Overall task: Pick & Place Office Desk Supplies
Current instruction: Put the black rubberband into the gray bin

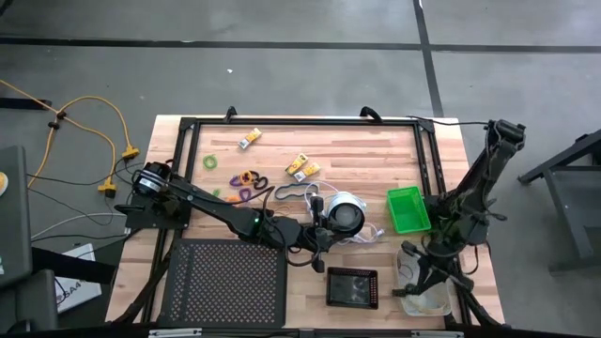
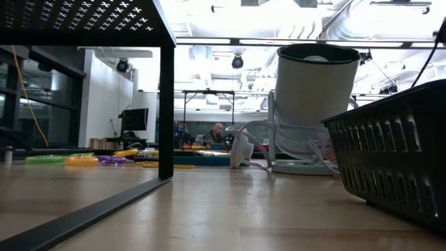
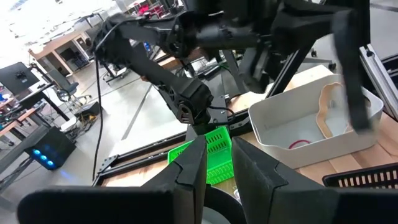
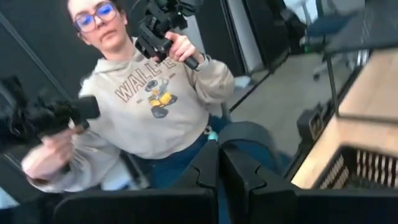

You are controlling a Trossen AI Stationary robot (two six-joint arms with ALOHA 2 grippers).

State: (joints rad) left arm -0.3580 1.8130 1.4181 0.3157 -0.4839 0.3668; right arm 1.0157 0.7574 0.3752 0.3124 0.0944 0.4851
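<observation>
**Left tool at the round white-and-black object; supplies lie far-left**

Your left tool (image 1: 324,246) sits mid-counter just beside the round white-and-black object (image 1: 345,214), fingers (image 3: 193,163) slightly apart (nothing visible between them). Your right tool (image 4: 219,163) is closed and empty, moving at the counter's (image 1: 376,150) right edge. The loops (image 1: 246,178) and yellow-and-white packs (image 1: 301,167) rest far-left of the green tray (image 1: 408,208).
</observation>
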